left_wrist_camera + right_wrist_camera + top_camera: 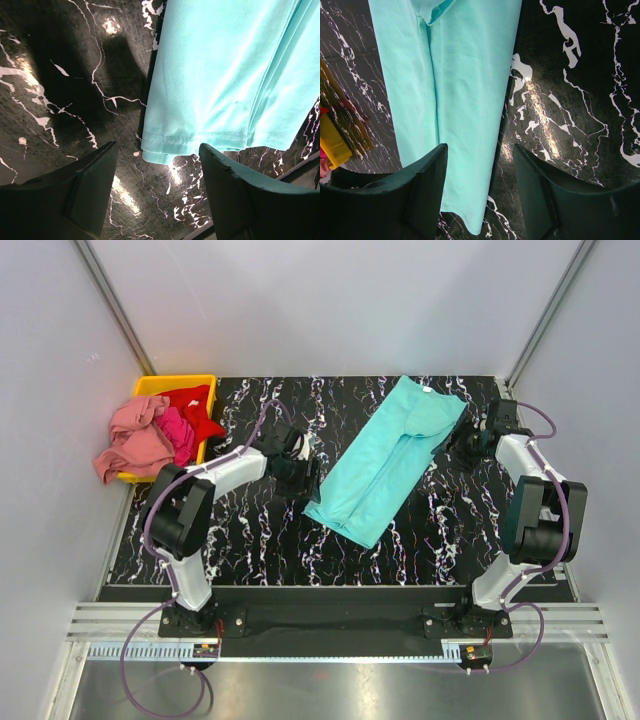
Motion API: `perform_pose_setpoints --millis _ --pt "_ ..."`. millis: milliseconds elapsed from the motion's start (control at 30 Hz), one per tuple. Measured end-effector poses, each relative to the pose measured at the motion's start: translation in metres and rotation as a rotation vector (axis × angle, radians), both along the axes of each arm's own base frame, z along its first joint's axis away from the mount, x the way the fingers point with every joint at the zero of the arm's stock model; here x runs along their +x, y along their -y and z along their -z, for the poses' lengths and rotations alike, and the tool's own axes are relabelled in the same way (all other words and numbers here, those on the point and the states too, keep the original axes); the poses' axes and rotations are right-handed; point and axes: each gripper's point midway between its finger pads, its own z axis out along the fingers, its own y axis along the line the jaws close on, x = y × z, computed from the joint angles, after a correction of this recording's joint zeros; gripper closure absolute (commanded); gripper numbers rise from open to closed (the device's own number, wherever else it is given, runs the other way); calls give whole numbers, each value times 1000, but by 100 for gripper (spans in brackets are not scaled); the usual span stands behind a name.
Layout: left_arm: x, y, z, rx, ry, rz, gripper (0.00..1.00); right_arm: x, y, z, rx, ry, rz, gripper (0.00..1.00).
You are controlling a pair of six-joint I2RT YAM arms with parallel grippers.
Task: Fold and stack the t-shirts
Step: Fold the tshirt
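**A:** Black marbled counter (250,540) between pale walls (50,390). What's on it, left to right?

**B:** Far left corner: the bin (150,386), with the pink shirt (135,435), magenta shirt (178,430) and red shirt (195,405) heaped in and over it. Next is the left tool (157,147), jaws wide and empty, right at the hem of the teal shirt (390,460). That shirt lies slantwise mid-counter as a long folded strip, collar toward the far right corner. The right tool (480,147) hangs over that end, jaws apart, gripping nothing.

**A:** So a crosswise fold now?

**B:** I'd judge so. Pinch every layer at the hem, not only the top one. Lift low and carry it squarely toward the collar so the strip doesn't skew.
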Motion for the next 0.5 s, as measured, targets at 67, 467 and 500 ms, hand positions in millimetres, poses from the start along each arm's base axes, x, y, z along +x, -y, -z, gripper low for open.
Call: perform_pose_setpoints --millis 67,467,500 --pt "-2 1 2 5 -4 11 29 0 0 0 0 0 -1 38" --pt "-5 3 23 65 -37 22 75 4 1 -1 -5 5 -1 41" --pt "-5 2 24 75 -35 22 81 6 2 -1 -7 7 -1 41"
